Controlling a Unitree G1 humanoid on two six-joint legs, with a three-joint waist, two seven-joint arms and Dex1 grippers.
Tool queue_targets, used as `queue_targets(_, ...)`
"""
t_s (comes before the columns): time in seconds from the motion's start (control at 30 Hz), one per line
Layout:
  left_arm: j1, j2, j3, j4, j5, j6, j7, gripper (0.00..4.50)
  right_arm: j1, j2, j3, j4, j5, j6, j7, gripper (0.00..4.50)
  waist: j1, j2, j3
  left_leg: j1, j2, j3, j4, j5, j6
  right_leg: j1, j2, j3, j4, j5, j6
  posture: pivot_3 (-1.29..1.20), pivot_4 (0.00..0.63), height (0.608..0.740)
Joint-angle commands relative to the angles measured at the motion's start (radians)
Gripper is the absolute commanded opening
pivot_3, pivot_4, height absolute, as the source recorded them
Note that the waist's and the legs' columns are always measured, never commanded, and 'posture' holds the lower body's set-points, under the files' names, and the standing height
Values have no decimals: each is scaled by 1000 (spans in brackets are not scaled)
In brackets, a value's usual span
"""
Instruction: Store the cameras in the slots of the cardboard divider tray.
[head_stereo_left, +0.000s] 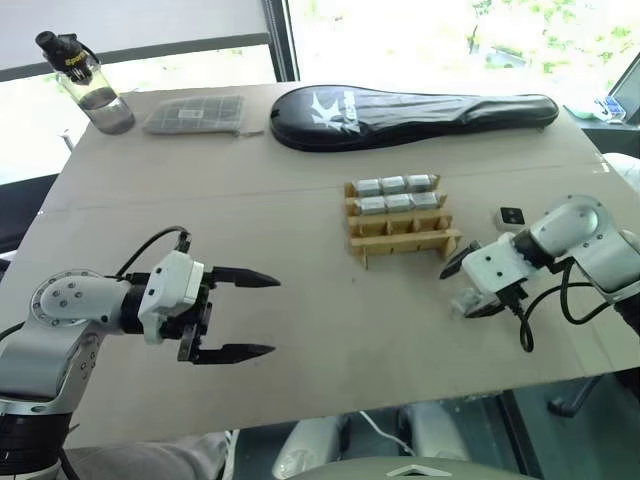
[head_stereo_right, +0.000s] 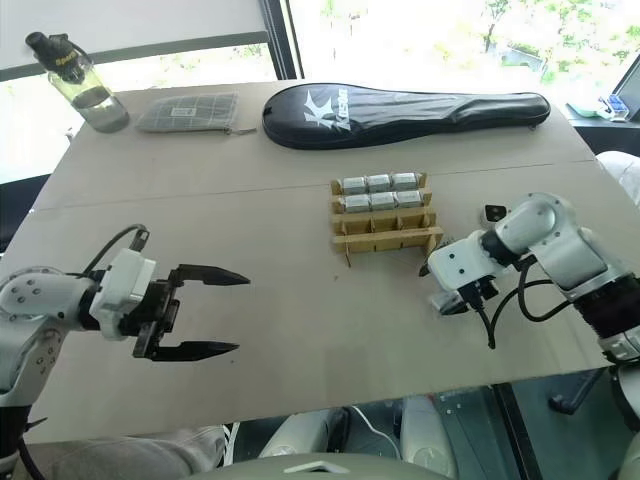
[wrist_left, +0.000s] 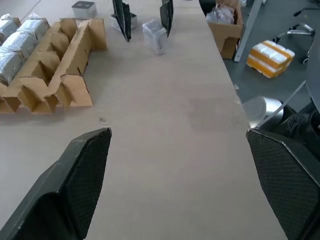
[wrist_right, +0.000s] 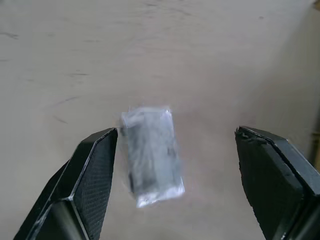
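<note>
The cardboard divider tray (head_stereo_left: 402, 238) stands right of the table's middle. Its two back rows hold several silver-grey cameras (head_stereo_left: 397, 203); the front slots show bare cardboard. A camera in clear wrap (wrist_right: 152, 156) lies flat on the table just right of the tray's front corner. My right gripper (wrist_right: 175, 134) points down over it, open, one finger on each side and not clamping it. A further camera (head_stereo_left: 512, 216) with a black face sits behind that hand. My left gripper (head_stereo_left: 274, 316) hovers open and holding nothing over the front left of the table, pointing towards the tray.
Along the far edge lie a black racket case (head_stereo_left: 410, 115), a flat grey gridded pack (head_stereo_left: 195, 115) and a water bottle (head_stereo_left: 92, 85). The table's front edge (head_stereo_left: 330, 415) runs just below both hands. Bare tabletop separates my left gripper from the tray.
</note>
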Motion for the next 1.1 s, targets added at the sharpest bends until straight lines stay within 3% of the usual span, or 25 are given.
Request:
queue_targets(0.03,9,7,13,-10,-1,-15,-5,4500,-37,-38,18,0,4,-2,66,2590,0,0,0,-1,0,0,0,0,0,-1,0,0,0,0,0,0,150,740)
queue_targets(0.13,10,5,21,-15,-5,-12,1,4500,-57,-45,28,11,13,-6,66,1061,0,0,0,-2,0,-1,1,0,0,-2,0,-1,0,0,0,0,150,740)
queue_targets(0.17,11,4,21,-15,-5,-12,3,4500,-62,-49,31,10,18,-4,66,776,0,0,0,-2,0,-1,1,0,0,-2,0,-1,0,0,0,0,150,740)
queue_targets(0.6,17,0,28,-22,-12,-13,19,4500,-126,-42,34,-37,106,128,66,764,-1,0,0,-4,0,-2,1,0,0,-2,0,-2,0,0,0,0,150,740)
queue_targets(0.73,-10,-15,54,-6,-41,3,54,4500,-200,94,-14,6,105,246,0,764,-8,0,0,-3,0,-2,1,0,0,-2,0,-2,0,0,0,0,150,740)
queue_targets(0.8,-34,-37,73,21,-61,15,90,4500,-268,200,-31,91,55,286,-123,764,-14,0,0,-4,0,-2,1,0,0,-2,0,-2,1,0,0,0,150,740)
queue_targets(1.1,-79,-84,97,157,18,-62,173,4500,-547,493,8,511,-172,173,-280,764,-41,-2,-1,-6,-1,-1,1,1,-1,-8,-1,-5,4,0,0,0,150,740)
